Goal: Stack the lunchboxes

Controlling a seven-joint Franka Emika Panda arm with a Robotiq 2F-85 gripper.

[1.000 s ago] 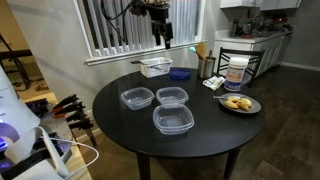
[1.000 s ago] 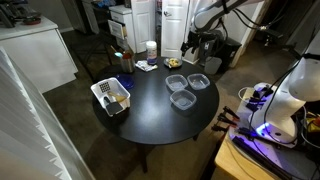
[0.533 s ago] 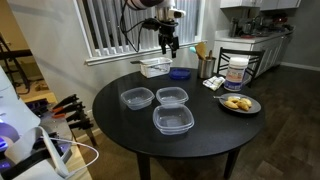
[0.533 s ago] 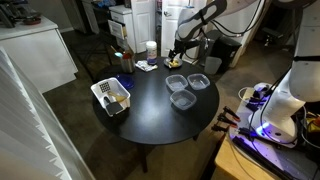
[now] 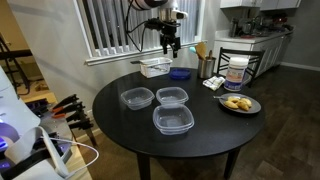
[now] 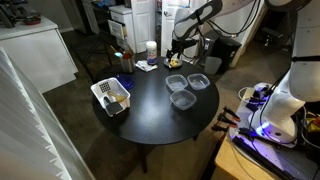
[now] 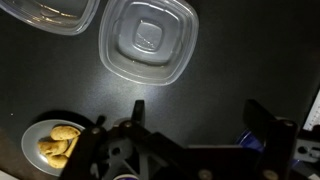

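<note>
Since the lunchboxes (image 6: 182,100) are thin clear plastic, I judge them light, a little springy and slick. They would likely skid on the table (image 5: 120,135), or flex if I squeezed across the middle. I would take one by its thick rim on a long side, with one finger inside the wall and one outside.

All three lie near the middle of the table, close together, none stacked yet. In an exterior view one lunchbox (image 5: 172,96) sits in the centre, another lunchbox (image 5: 136,97) at its 9 o'clock, and the third lunchbox (image 5: 172,120) at its 6 o'clock. In the wrist view one lunchbox (image 7: 147,40) fills the 12 o'clock area and a corner of a second shows at 10 o'clock.

My gripper (image 5: 172,45) hovers high at 12 o'clock of the group, over the table near the lunchboxes. In the wrist view the gripper (image 7: 196,112) stands spread wide, with nothing between the jaws.

Counting outward, I see three lunchboxes. One plate (image 5: 239,103) of biscuits lies at 3 o'clock. One basket (image 5: 155,67) and some blue lids (image 5: 180,73) stand at 12 o'clock, off to the side of my gripper.
</note>
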